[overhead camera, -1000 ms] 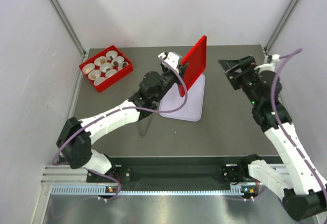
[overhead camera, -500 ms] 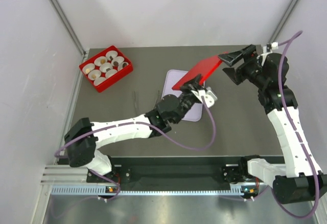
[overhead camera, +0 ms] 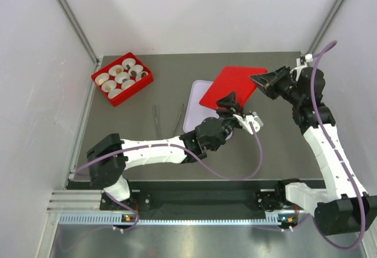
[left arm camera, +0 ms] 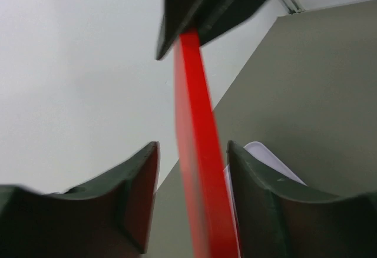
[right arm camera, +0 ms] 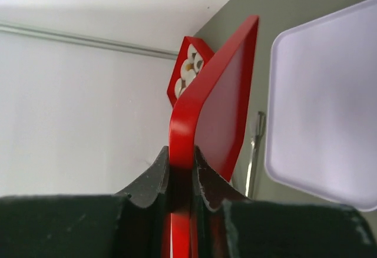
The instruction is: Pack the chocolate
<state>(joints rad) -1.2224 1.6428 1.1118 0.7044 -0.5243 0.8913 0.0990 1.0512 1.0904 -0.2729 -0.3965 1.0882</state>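
The chocolate (overhead camera: pixel 118 69) lies as small brown and caramel pieces in white paper cups inside a red box (overhead camera: pixel 122 78) at the back left; that box (right arm camera: pixel 188 69) also shows small in the right wrist view. A flat red lid (overhead camera: pixel 231 85) hangs tilted above a pale lavender tray (overhead camera: pixel 197 119). My right gripper (overhead camera: pixel 263 82) is shut on the lid's right edge, and its fingers (right arm camera: pixel 158 175) pinch the red lid (right arm camera: pixel 215 105). My left gripper (overhead camera: pixel 228 101) is open, with the lid's edge (left arm camera: pixel 197 152) standing loose between its fingers (left arm camera: pixel 138 187).
Two thin metal tweezers (overhead camera: pixel 156 120) (overhead camera: pixel 178 118) lie on the grey table left of the lavender tray (right arm camera: pixel 324 116). White walls close in the table at the back and on both sides.
My right gripper has shut on the red lid's edge and my left gripper has opened around it. The lid has swung from upright to a low tilt over the tray.
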